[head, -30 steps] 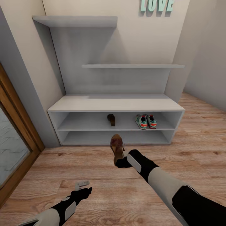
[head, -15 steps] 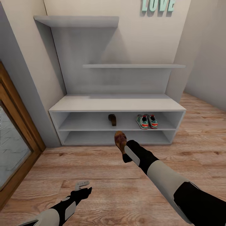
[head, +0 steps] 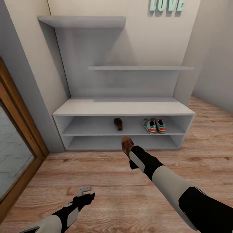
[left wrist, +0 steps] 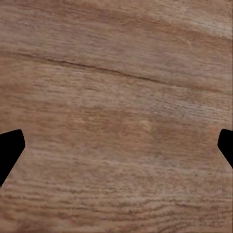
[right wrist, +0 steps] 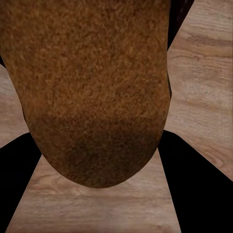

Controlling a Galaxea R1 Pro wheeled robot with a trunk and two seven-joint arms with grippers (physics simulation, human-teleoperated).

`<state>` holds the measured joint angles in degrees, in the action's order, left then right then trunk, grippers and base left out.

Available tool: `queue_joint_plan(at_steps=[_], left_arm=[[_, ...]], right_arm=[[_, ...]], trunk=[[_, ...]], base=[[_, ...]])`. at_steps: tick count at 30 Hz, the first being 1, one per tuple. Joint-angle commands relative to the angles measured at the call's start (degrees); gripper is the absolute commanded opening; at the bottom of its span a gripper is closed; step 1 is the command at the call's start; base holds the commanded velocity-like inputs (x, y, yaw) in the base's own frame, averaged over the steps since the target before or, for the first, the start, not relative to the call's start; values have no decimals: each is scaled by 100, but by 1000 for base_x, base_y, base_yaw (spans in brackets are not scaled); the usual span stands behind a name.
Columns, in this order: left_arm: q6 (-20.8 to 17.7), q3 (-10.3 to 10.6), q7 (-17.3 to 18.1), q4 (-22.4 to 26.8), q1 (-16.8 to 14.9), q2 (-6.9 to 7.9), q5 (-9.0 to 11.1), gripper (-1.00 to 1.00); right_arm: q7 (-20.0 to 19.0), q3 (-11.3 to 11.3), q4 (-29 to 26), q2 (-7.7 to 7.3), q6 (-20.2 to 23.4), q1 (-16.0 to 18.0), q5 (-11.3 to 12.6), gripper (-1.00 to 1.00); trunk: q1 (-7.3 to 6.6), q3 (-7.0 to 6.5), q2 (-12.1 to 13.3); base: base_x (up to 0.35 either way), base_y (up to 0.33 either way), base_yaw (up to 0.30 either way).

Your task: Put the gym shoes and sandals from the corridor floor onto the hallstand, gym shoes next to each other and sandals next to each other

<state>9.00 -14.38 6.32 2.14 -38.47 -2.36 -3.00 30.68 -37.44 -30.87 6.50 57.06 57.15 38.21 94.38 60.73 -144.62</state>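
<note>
My right gripper (head: pixel 131 157) is shut on a brown sandal (head: pixel 127 145), held above the wood floor (head: pixel 97 171) just in front of the hallstand (head: pixel 123 110); the same sandal (right wrist: pixel 94 92) fills the space between the dark fingers (right wrist: pixel 194 189) in the right wrist view. The other sandal (head: pixel 118 123) lies on the hallstand's upper open shelf, left of centre. Both gym shoes (head: pixel 154 125) sit side by side on that shelf toward its right end. Low at the left, my left gripper (head: pixel 84 190) hangs open over bare floor planks (left wrist: pixel 116 116), its fingertips (left wrist: pixel 9 150) apart and nothing between them.
A wooden-framed door or glass panel (head: pixel 16 139) stands at the left. Two floating shelves (head: pixel 139 68) hang above the bench top, and teal "LOVE" letters (head: pixel 166 5) are on the wall. Open floor stretches to the right of the hallstand.
My right arm has carried the sandal forward and a little right, closer to the hallstand. The view has shifted slightly, so the camera moved. The left arm stays put.
</note>
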Motion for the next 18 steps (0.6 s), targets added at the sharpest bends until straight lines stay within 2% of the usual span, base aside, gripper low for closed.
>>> queue_joint_plan(at_steps=[1, 6, 14, 18], left_arm=[[16, -48, 19, -3, -3, -1, -32, 100], [16, -48, 18, -3, -3, -7, -31, 100], [14, -48, 18, -3, -3, -10, -34, 100], [21, -48, 18, -3, -3, -18, -34, 100]], right_arm=[[45, -29, -1, -5, 9, 6, 66, -100], [43, -27, 4, -5, 8, 6, 69, -100], [22, -27, 11, -1, 0, 6, 85, -100], [4, -26, 16, 0, -2, 5, 94, -100]], trunk=[[0, 5, -2], [0, 5, -2], [0, 5, -2], [0, 5, -2]], base=[[48, 63, 0], [72, 22, 0], [259, 0, 0], [50, 13, 0]])
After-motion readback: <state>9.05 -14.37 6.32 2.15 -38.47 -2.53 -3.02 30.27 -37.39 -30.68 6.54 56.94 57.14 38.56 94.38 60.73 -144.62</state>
